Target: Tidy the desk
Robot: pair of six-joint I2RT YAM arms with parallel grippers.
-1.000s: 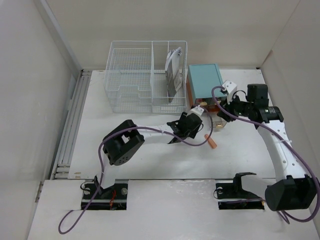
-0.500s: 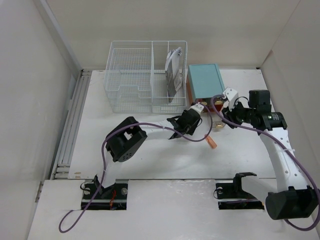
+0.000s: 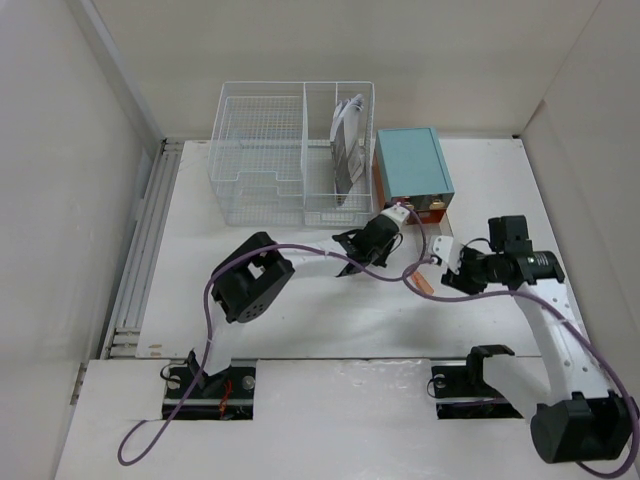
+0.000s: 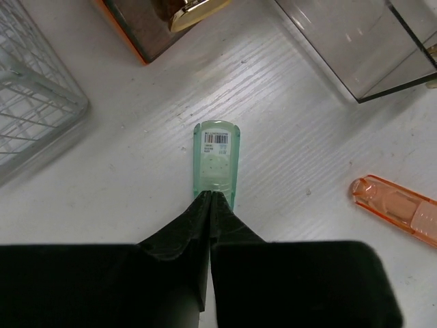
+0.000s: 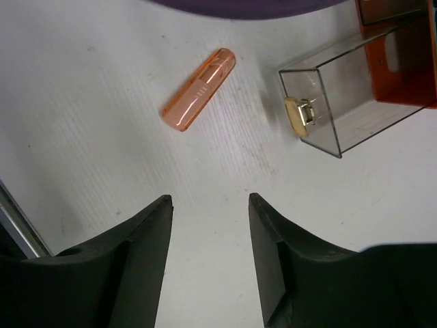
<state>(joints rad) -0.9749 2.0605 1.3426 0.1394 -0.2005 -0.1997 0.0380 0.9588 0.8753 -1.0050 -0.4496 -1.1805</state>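
1. The desk is lying flat beneath both arms, walled in white.
2. An orange case is resting on it, just ahead of the right gripper, which is hanging wide open and empty; the case's long axis is slanting across the gap. This arm is nearer.
3. The left gripper is shut just over the near end of a green case.

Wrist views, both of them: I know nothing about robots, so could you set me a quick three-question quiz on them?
1. True or false: the right gripper is open, and the orange case lies on the desk, apart from it.
2. The barcoded case under the left gripper is: A green, B blue, C red?
3. Fill in: the clear box carries a ____-coloured metal fitting.
Key: 1 true; 2 A; 3 gold.
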